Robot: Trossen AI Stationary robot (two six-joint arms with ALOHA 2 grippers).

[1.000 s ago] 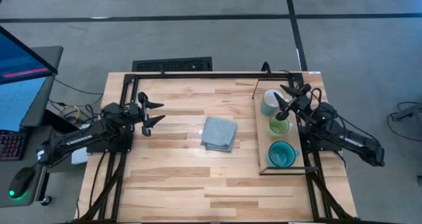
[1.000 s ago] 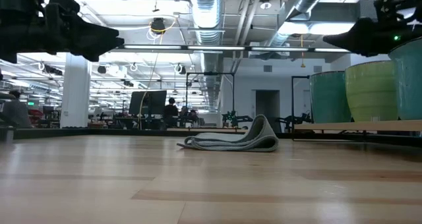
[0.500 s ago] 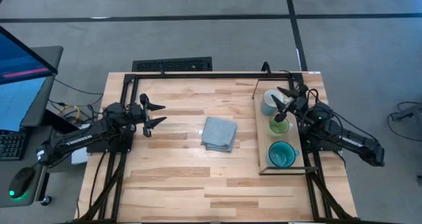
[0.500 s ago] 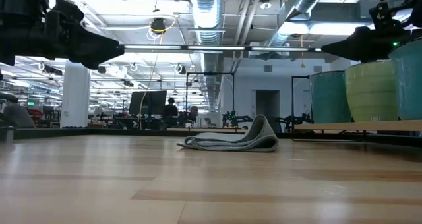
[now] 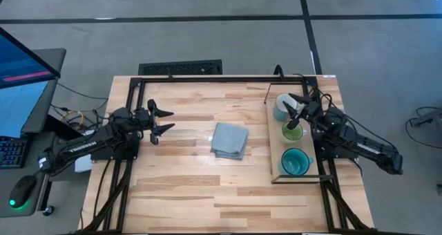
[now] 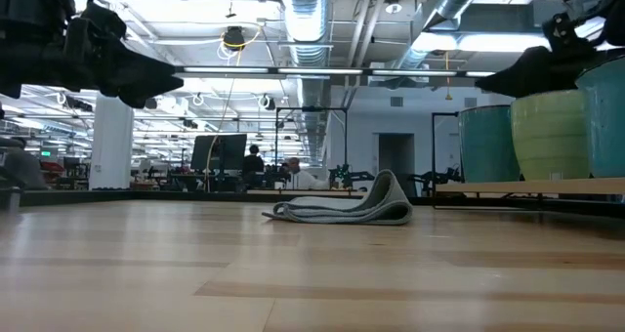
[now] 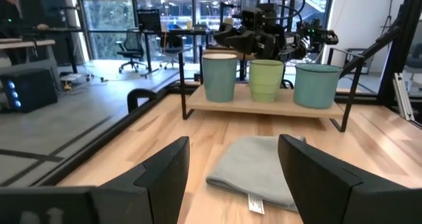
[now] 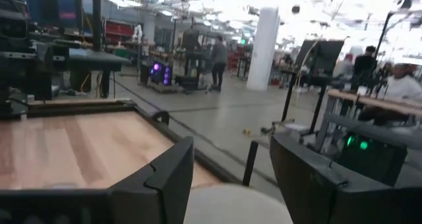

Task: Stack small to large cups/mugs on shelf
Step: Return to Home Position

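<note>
Three mugs stand upright in a row on the shelf (image 5: pixel 275 146) at the table's right side: blue-grey mug (image 5: pixel 281 108) farthest, light green mug (image 5: pixel 292 133) in the middle, teal-blue mug (image 5: pixel 295 162) nearest. The left wrist view shows the blue-grey mug (image 7: pixel 219 77), green mug (image 7: pixel 266 80) and teal mug (image 7: pixel 317 85) side by side. My right gripper (image 5: pixel 293 110) is open and hovers over the blue-grey and green mugs; the blue-grey mug's rim (image 8: pixel 237 204) lies below its fingers. My left gripper (image 5: pixel 163 119) is open and hangs in the air over the table's left part.
A folded grey-blue cloth (image 5: pixel 229 139) lies in the middle of the table, between the two arms. A black frame (image 5: pixel 207 79) runs along the table's far edge. Bare wood stretches across the near half of the table (image 5: pixel 207 193).
My right gripper has come down a little and shifted slightly toward the blue-grey mug, staying open. In the low view my left gripper has also dipped a little. The mugs and the cloth have not moved.
</note>
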